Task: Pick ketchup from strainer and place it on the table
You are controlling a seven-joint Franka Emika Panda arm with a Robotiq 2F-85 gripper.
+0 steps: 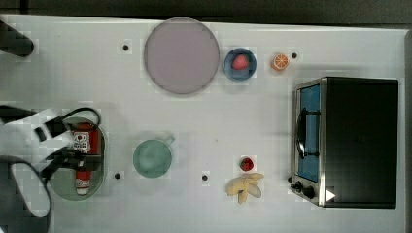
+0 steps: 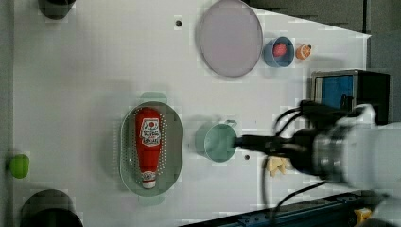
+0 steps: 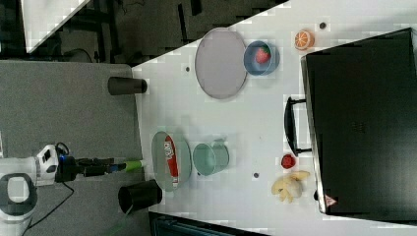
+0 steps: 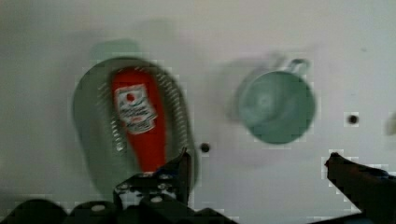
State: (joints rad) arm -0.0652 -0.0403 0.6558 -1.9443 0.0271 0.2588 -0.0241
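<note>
Clearly, the ketchup (image 2: 149, 145) lies flat inside the strainer (image 2: 126, 142), with its long axis along the length of the oval basket; the whitish cap points to the bottom edge in the left view and the label faces up. In the wrist view the bottle (image 4: 138, 119) is ahead of the gripper (image 4: 257, 163), off toward the side of one finger (image 4: 180, 170), while the other finger (image 4: 355, 175) stands far from it, so the jaws are wide apart and hold nothing. I judge that the gripper must come over the middle of the bottle and turn so that the fingers close across its narrow width, not along its length. In the top view the arm's hand (image 1: 58, 145) is above the strainer (image 1: 99, 167) and covers part of the bottle. The table (image 1: 233, 126) is white and flat, with a few small dark holes. Just beside the strainer stands a green cup (image 1: 152, 158); between this cup and the round greyish plate (image 1: 181, 55) there is bare surface, which seems enough room for the bottle. Farther away are a banana (image 1: 245, 187), a strawberry (image 1: 247, 164), a blue bowl (image 1: 228, 68) and a toaster oven (image 1: 357, 141).
</note>
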